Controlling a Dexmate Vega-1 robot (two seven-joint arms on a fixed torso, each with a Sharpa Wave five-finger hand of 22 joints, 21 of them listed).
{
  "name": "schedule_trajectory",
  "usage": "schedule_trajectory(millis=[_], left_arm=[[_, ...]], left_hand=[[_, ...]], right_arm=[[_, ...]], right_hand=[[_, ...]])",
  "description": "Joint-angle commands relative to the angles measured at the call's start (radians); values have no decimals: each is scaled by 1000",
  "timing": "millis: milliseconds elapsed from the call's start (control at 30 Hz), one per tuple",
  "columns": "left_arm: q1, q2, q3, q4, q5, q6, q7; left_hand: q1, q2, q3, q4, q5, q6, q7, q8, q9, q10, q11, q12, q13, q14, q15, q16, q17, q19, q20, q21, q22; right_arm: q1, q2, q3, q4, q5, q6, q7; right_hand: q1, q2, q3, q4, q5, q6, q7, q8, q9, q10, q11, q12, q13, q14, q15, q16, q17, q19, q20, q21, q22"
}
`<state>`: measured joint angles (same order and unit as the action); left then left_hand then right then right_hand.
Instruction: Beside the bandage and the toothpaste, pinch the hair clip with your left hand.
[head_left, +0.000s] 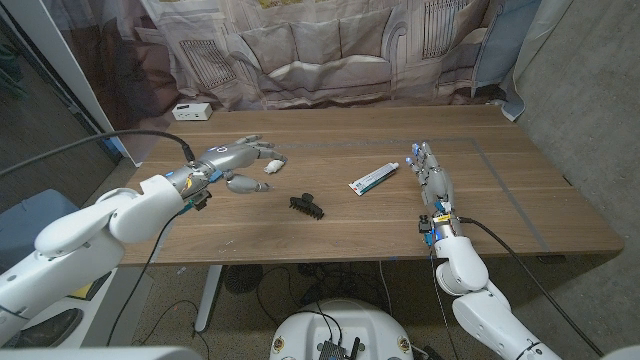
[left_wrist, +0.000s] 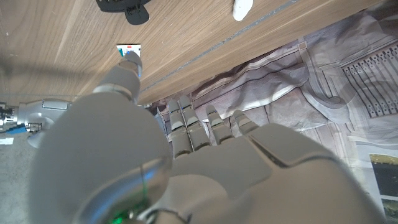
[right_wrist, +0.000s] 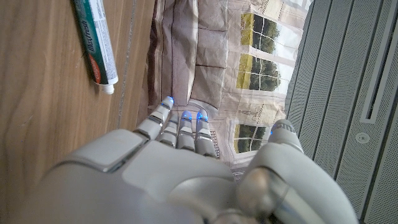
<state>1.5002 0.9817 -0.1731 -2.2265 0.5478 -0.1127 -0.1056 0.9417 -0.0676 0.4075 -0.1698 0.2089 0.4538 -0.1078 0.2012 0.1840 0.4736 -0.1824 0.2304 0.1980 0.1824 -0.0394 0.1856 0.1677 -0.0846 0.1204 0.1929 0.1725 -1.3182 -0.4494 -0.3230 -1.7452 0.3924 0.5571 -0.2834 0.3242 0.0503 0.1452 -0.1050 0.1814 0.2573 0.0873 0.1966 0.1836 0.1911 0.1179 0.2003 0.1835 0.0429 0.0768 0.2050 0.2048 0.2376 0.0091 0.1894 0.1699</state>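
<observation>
The black hair clip (head_left: 307, 206) lies on the wooden table (head_left: 340, 235) near its middle and also shows in the left wrist view (left_wrist: 124, 9). A white toothpaste tube (head_left: 374, 179) lies to its right, slanted; the right wrist view shows it too (right_wrist: 96, 42). A small white bandage roll (head_left: 270, 167) sits at the fingertips of my left hand (head_left: 238, 160). That hand hovers left of the clip, fingers stretched out and apart, holding nothing. My right hand (head_left: 430, 178) hovers on its edge right of the toothpaste, fingers straight, empty.
A white box (head_left: 190, 112) stands at the table's far left corner. A patterned curtain (head_left: 330, 50) hangs behind the table. A faint marked rectangle (head_left: 500, 190) shows on the table.
</observation>
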Motion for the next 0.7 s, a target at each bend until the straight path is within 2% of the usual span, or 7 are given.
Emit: schedule_trajectory(millis=[33,167,267,567,600,633,700], left_arm=[[-27,13,8,-52,84,63,-76],[-62,33,30,-53,80,84,-123],[-94,54,50,-53,65,95,-161],[-199,118,124,-47,6,121,-247],[-213,126,136,-46,6,124,-253],[-222,130,146,-44,5,126,-250],[-241,139,164,-42,-2,131,-253]], left_hand=[[24,-6,5,-1,3,15,-11,10,6,14,1,7,1,18,-66,6,2,14,1,4,0],[27,-8,3,0,3,17,-7,9,6,15,2,5,0,19,-65,5,2,14,6,3,0],[27,-9,-1,6,1,8,-3,3,6,4,0,-2,0,13,-46,2,2,13,25,1,1],[29,-8,-6,11,0,4,2,0,7,0,11,-7,1,4,-44,-1,2,6,30,-2,1],[29,-8,-6,11,0,2,1,-1,7,-1,11,-8,1,2,-45,-2,2,6,30,-2,1],[30,-7,-7,12,0,3,1,-1,7,2,-3,-8,1,1,-47,-2,3,3,30,-3,1],[30,-6,-8,13,0,9,0,1,7,11,6,-5,1,1,-47,-1,3,0,30,-3,1]], right_arm=[[-17,-4,6,-15,-5,2,-5],[-18,-5,6,-17,0,-2,-3],[-19,-3,6,-18,3,-4,-4],[-26,-1,8,-15,1,4,-6],[-27,-1,8,-15,-1,3,-7],[-28,2,8,-15,2,3,-9],[-27,3,8,-12,3,7,-6]], right_hand=[[5,-3,0,-5,-2,7,-1,5,2,10,0,4,6,4,3,4,2,2,7,2,2],[4,-2,0,-5,-2,7,-1,4,2,11,-1,4,6,5,3,4,2,1,7,3,2],[4,-2,0,-5,-2,7,-1,4,2,11,-1,4,6,5,3,4,2,0,8,2,2],[4,-2,0,-6,-2,8,-2,4,3,11,0,3,6,5,3,4,2,0,9,2,2],[4,-2,0,-6,-2,8,-2,4,3,11,-1,3,6,4,3,4,2,0,9,2,2],[4,-2,0,-6,-2,8,-2,4,3,11,-1,3,6,5,3,4,2,0,9,2,2],[4,-2,0,-6,-2,7,-1,3,3,11,-1,3,6,4,4,4,2,0,9,2,2]])
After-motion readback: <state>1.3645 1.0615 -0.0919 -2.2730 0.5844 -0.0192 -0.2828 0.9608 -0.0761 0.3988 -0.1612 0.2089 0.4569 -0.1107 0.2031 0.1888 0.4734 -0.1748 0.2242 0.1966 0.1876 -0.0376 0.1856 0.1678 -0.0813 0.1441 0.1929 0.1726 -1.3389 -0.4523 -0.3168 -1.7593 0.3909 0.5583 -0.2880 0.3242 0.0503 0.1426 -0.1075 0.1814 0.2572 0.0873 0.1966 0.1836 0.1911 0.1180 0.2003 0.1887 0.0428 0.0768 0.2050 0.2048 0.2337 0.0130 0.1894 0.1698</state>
